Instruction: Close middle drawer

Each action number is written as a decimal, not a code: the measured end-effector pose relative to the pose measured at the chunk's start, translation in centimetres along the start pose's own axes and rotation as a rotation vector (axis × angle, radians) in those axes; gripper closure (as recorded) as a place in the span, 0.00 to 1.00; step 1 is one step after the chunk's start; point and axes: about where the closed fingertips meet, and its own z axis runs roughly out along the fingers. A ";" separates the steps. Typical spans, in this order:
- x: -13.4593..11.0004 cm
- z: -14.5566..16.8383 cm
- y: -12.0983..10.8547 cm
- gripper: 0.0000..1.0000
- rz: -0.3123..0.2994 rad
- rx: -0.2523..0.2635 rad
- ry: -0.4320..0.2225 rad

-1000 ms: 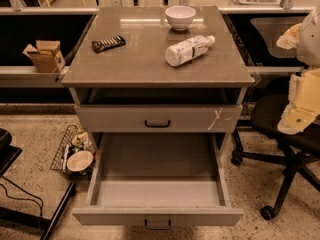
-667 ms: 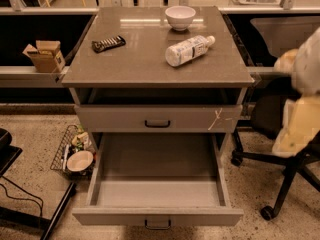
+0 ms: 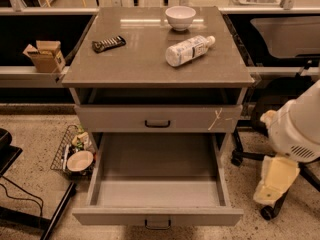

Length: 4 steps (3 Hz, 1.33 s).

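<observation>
The middle drawer [image 3: 157, 216] is pulled far out of the grey cabinet and is empty. Its plain front faces me at the bottom, with a small dark handle [image 3: 157, 224] at its centre. Above it the top drawer front [image 3: 125, 118] is shut and has a whitish cross-shaped mark [image 3: 217, 119] at its right end. The lowest drawer is hidden under the open one. My arm's white housing [image 3: 300, 126] is at the right, and the pale yellow gripper [image 3: 274, 180] hangs below it. The gripper is to the right of the open drawer's side wall and apart from it.
On the cabinet top [image 3: 125, 64] are a white bowl [image 3: 180, 17], a lying plastic bottle [image 3: 189, 50] and a dark snack bar [image 3: 108, 43]. A cardboard box [image 3: 45, 56] sits on a ledge at the left. A wire basket [image 3: 67, 149] is on the floor. Office chair legs [image 3: 250, 156] are at the right.
My arm has dropped from beside the cabinet top to beside the open drawer at the lower right. The drawer has not moved.
</observation>
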 end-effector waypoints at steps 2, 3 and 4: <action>0.8 3.7 1.4 0.00 0.042 -0.029 0.005; 0.7 4.0 1.4 0.03 0.034 -0.022 0.002; 1.2 8.5 3.0 0.26 0.023 -0.053 -0.039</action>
